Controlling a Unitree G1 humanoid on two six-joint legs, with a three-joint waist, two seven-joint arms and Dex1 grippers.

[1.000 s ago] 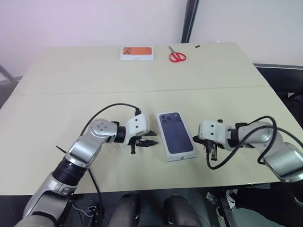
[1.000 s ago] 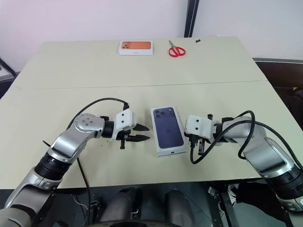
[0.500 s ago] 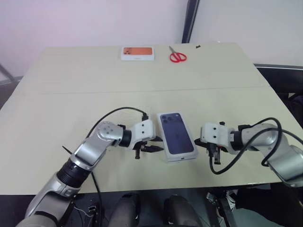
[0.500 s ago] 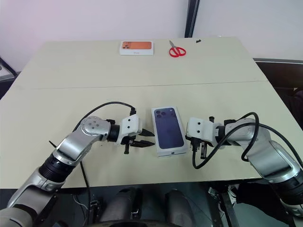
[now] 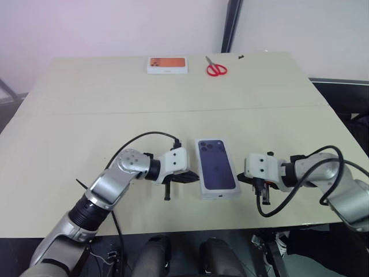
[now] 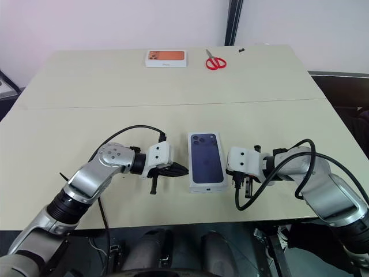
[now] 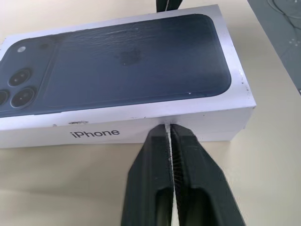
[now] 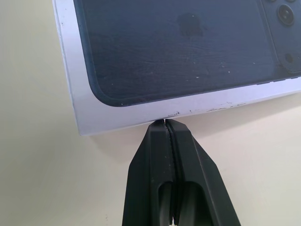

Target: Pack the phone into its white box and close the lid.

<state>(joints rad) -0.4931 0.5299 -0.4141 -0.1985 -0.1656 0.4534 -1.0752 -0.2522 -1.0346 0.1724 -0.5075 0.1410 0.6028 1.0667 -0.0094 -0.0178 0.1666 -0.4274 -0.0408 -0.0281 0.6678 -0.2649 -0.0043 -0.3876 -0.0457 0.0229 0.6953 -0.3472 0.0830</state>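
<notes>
The lid (image 5: 218, 168), white with a dark blue phone picture on its face, lies flat near the table's front edge, and its side wall (image 7: 94, 133) reads "iPhone". The white box and the phone are hidden beneath it. My left gripper (image 5: 189, 178) is shut and empty, its tips (image 7: 168, 127) pressed against the lid's left long side. My right gripper (image 5: 242, 180) is also shut on nothing. Its tips (image 8: 164, 123) meet the lid's right long edge (image 8: 141, 115) close to a corner.
At the far side of the cream table (image 5: 86, 115) lie a white box with an orange picture (image 5: 167, 64) and red-handled scissors (image 5: 216, 69). A small black item (image 5: 240, 56) sits near the far right corner. Black cables loop over both forearms.
The left gripper's fingers have closed from open and now rest against the lid's side. The closed box has turned slightly straighter. The right gripper stays shut at the other side.
</notes>
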